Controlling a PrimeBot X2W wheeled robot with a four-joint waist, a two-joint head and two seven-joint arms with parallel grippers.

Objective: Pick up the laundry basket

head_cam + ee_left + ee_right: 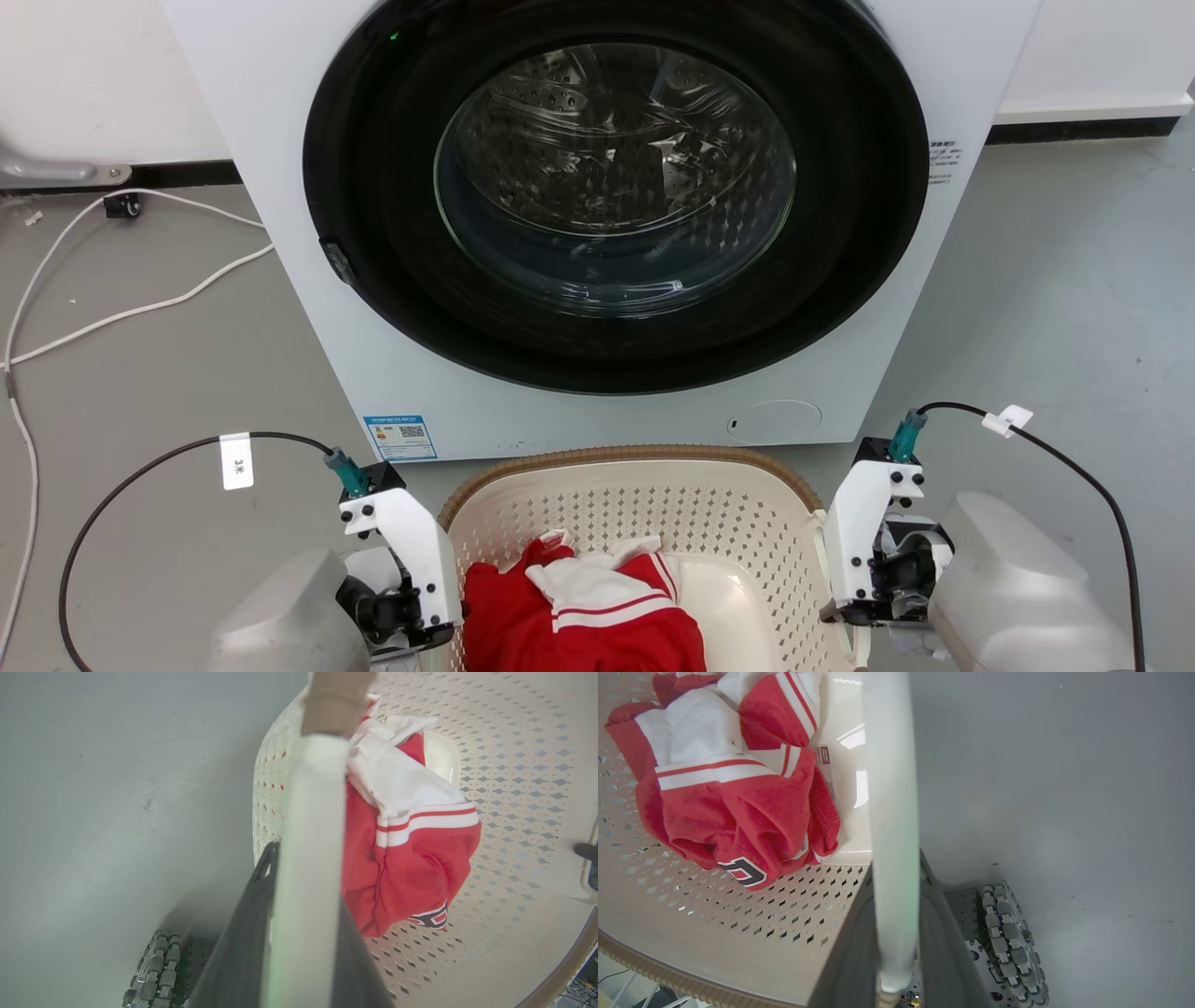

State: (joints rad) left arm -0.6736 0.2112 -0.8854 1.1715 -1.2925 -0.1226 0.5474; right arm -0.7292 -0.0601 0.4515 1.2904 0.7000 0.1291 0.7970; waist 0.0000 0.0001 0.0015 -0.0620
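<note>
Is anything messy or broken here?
Nothing broken or spilled. The laundry basket looks level, the red-and-white garment is just crumpled inside, and a loose white cable snakes over the floor.

The head view's bottom edge cuts off the near half of the laundry basket (616,455), its handle (308,835) blurs against the left wrist lens, and the sticker (400,437) print is unreadably small.

White washing machine (560,420) on grey floor (1074,327); white wall (93,75) behind.
</note>
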